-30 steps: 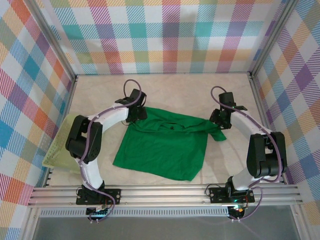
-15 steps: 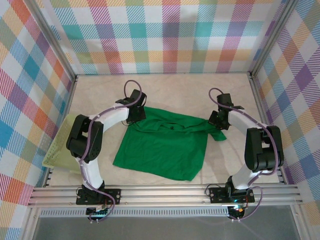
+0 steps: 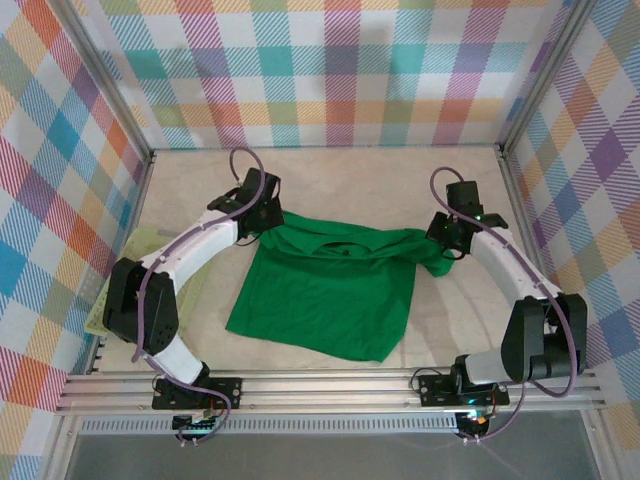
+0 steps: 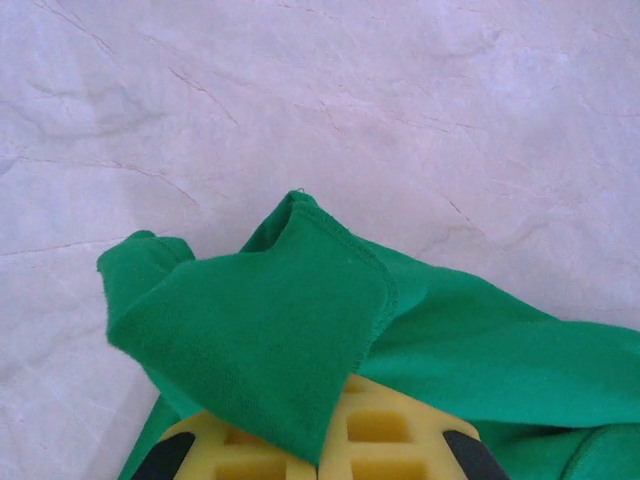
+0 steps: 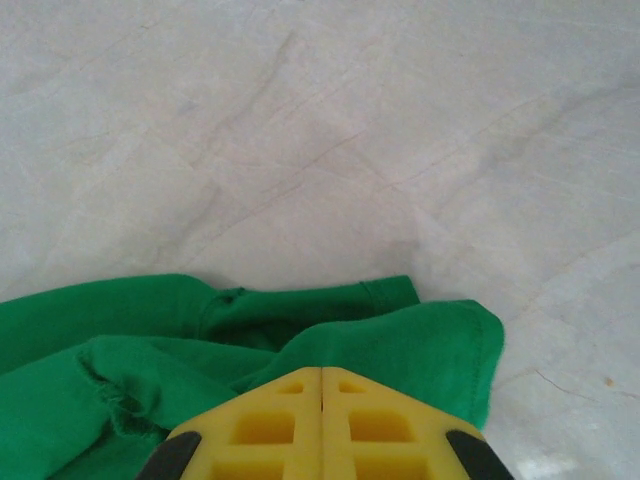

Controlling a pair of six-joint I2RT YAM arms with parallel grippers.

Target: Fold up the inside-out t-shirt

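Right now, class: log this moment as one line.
left gripper: shut on shirt sleeve | right gripper: shut at other sleeve, grip unclear | shirt: mostly flat on table

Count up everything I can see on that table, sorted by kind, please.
Green t-shirt: 1
Mesh basket: 1
Robot arms: 2, the left arm and the right arm
Total: 4
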